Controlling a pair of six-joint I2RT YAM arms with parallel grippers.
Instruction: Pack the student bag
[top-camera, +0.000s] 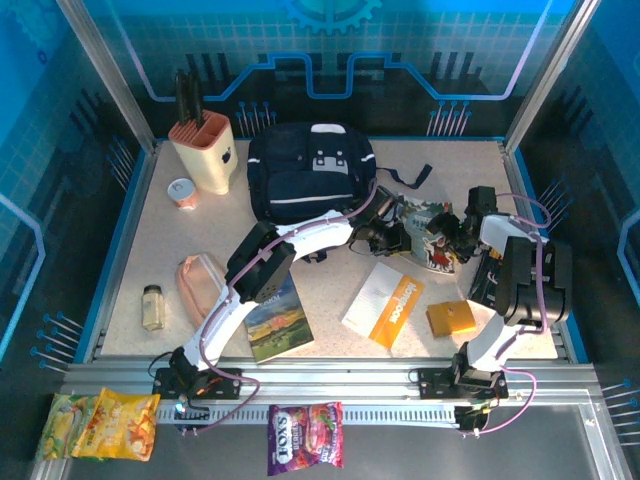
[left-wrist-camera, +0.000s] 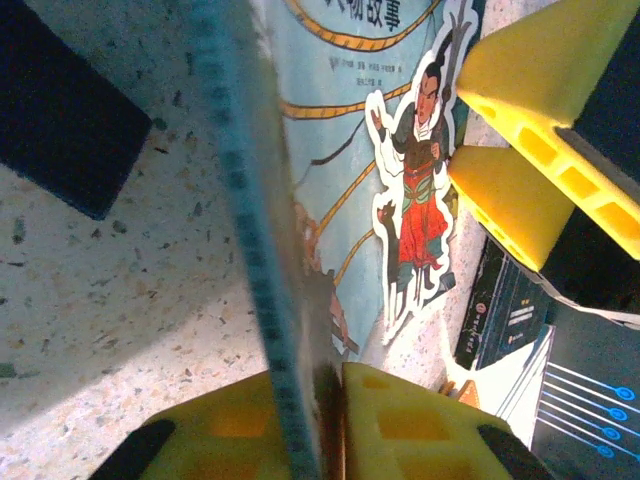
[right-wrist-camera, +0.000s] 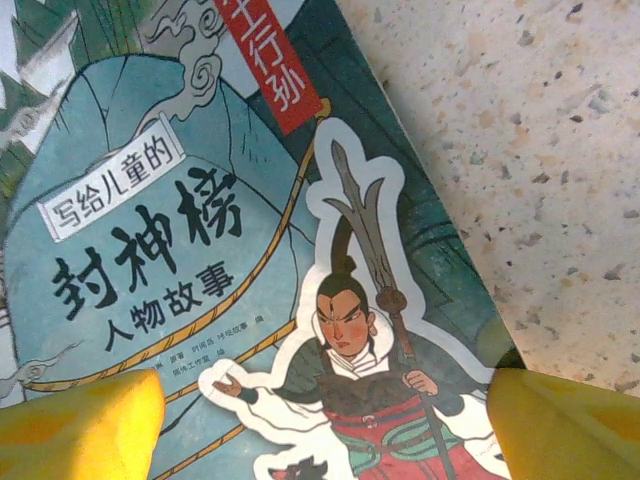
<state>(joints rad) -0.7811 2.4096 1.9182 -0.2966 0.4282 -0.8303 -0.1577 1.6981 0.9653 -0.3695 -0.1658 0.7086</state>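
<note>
Student bag (top-camera: 310, 172) beyond left jaws; those pinch book (left-wrist-camera: 340, 120).

Far left on my worktop (top-camera: 460, 160) I see a cream knife block (top-camera: 203, 152) with black handles, and a small round tin (top-camera: 181, 192) just on its near side. At the near left lie a pink pouch (top-camera: 200, 285) and a little jar (top-camera: 152, 307). A landscape book (top-camera: 280, 320), a white-and-orange booklet (top-camera: 383, 303) and an orange box (top-camera: 451, 318) lie across the near side. An illustrated storybook (top-camera: 437, 255) with Chinese lettering sits centre-right. Yellow snack packets (top-camera: 100, 425) and a purple snack packet (top-camera: 305, 436) lie on the ledge nearest me.
</note>
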